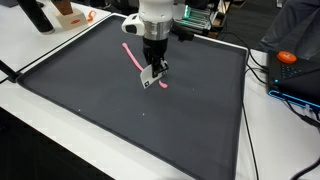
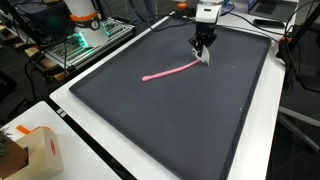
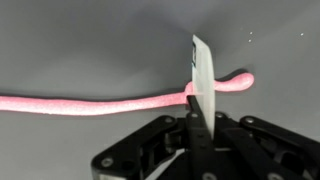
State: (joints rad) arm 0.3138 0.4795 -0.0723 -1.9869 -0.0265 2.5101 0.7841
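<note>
- The gripper point(image 3: 200, 92) has its two fingers drawn together with only a thin pale blade between them; in the wrist view the blade presses across the pink rope near one end, tip down at the mat point(image 3: 60, 40)
- In both exterior views the gripper point(image 1: 152, 80) point(image 2: 204, 55) points straight down from the white arm; its fingertips are a little above the mat surface
- The pink rope lies on the black mat point(image 2: 180, 120), in the part far from the cardboard box point(image 2: 40, 150); in an exterior view the rope point(image 2: 170, 72) runs in a shallow curve from the blade out to its far end
- In the wrist view a short stub of the rope comes out on the far side of the blade and curls slightly upward; the long part runs off the picture's edge, nearly straight
- In an exterior view the rope point(image 1: 133, 55) shows behind the gripper, and a small pink tip shows just beside the blade
- The mat point(image 1: 100, 110) is wide, rectangular, flat and matt dark grey, with a thin dark edge; it rests on a white table point(image 1: 20, 110)
- The gripper body is black and angular; the blade between its fingers is pale, flat and thin
- The rope is round, soft-looking and slightly fuzzy, an even pink
</note>
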